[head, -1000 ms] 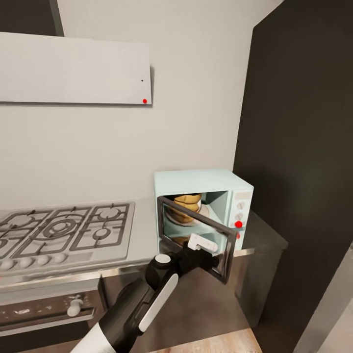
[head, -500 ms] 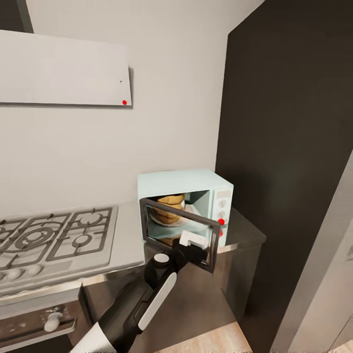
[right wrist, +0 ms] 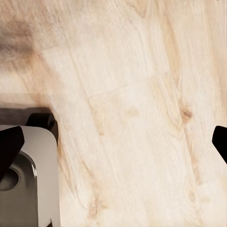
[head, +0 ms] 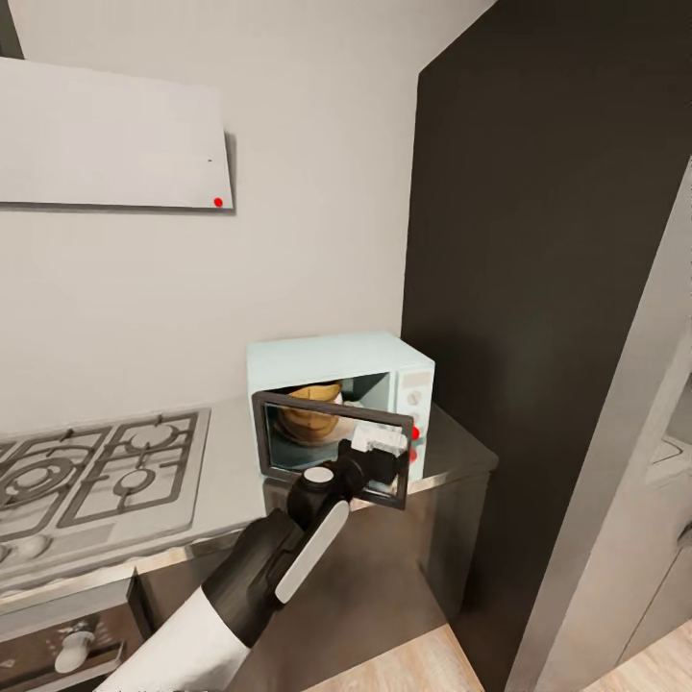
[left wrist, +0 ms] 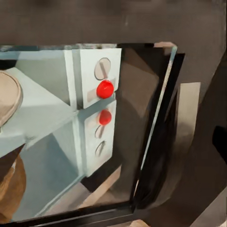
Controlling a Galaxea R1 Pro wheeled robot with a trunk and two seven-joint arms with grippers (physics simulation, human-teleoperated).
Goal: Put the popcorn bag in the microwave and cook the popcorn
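Head view – microwave (head: 332, 360): stood on the countertop (head: 231, 452) beside a dark tall panel (head: 538, 288), its glass door (head: 332, 447) nearly shut.
Head view – popcorn bag (head: 309, 415): sat inside the microwave, seen through the door glass.
Head view – left gripper (head: 377, 452): pressed against the door's outer face near its free edge; whether its fingers were apart or together could not be told.
Head view – gas hob (head: 96, 471): lay on the countertop, apart from the microwave.
Left wrist view – door glass (left wrist: 137, 142): close before the camera, control panel (left wrist: 100, 109) with red dots behind it, tan bag (left wrist: 9, 142) at the frame edge.
Right wrist view – right gripper (right wrist: 113, 146): dark fingertips (right wrist: 9, 146) spread wide over the wooden floor (right wrist: 132, 94), holding nothing.
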